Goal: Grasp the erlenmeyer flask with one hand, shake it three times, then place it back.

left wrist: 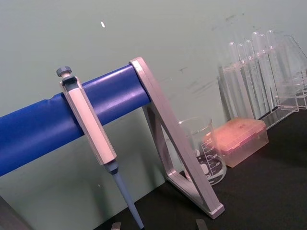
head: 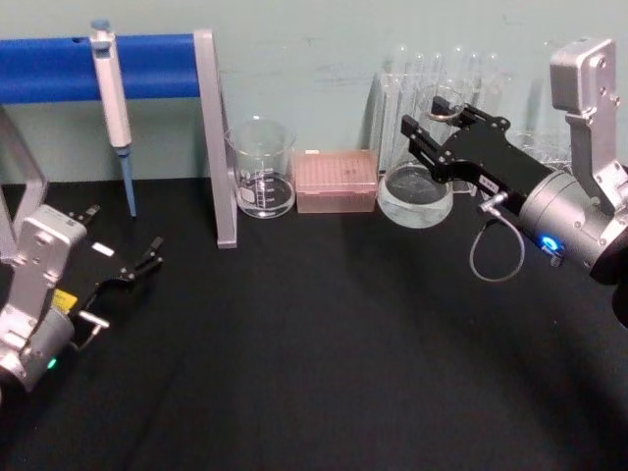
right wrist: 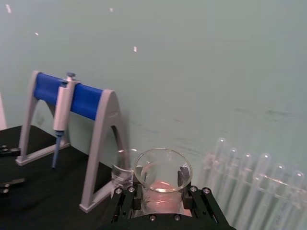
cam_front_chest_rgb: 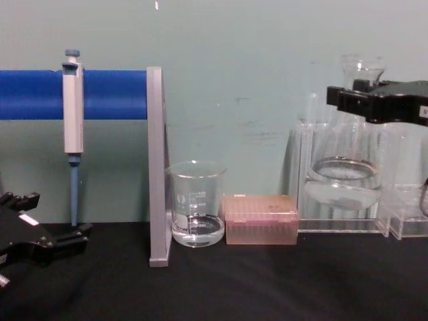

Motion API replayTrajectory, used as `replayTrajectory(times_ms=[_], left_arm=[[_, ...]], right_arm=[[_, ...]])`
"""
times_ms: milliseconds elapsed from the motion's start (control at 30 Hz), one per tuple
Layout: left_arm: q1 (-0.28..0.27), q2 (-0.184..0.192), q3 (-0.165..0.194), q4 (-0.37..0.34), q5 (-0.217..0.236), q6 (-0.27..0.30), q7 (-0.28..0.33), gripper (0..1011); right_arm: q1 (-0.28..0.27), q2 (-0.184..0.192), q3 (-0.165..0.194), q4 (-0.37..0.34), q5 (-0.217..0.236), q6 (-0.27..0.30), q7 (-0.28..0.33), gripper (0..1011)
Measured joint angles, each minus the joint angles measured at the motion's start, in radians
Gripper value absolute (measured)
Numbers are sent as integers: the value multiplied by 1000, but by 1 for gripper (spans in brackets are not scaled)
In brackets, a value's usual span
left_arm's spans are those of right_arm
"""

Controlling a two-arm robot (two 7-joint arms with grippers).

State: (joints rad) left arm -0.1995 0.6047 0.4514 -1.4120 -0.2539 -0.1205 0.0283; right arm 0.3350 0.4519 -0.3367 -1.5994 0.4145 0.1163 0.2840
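The right gripper (head: 440, 126), at the upper right of the head view, is clamped on the neck of the flask (head: 417, 196). In the chest view the flask hangs upright, clear of the bench (head: 314, 343), with a little clear liquid in its base, in front of the test tubes (head: 432, 69). The gripper's small white label is too small to read, as are the beaker's (head: 263, 172) graduations. A pink box (head: 337, 182) stands between beaker and flask. At lower left the left gripper (head: 123, 240) rests with its fingers apart.
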Motion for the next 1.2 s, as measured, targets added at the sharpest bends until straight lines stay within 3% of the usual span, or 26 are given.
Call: replayTrajectory(times_ms=[733,900,1200], left_arm=[[0,0,0,0,0,0,0,1001],[0,0,0,0,0,0,0,1001],[0,0,0,0,0,0,0,1001]], right_arm=[[-14,-39,52,18,-49,28,0,450],[-24,-43,50,2,-51,31,22,450],[-50,-34,13,-50,-45,37,87,451]])
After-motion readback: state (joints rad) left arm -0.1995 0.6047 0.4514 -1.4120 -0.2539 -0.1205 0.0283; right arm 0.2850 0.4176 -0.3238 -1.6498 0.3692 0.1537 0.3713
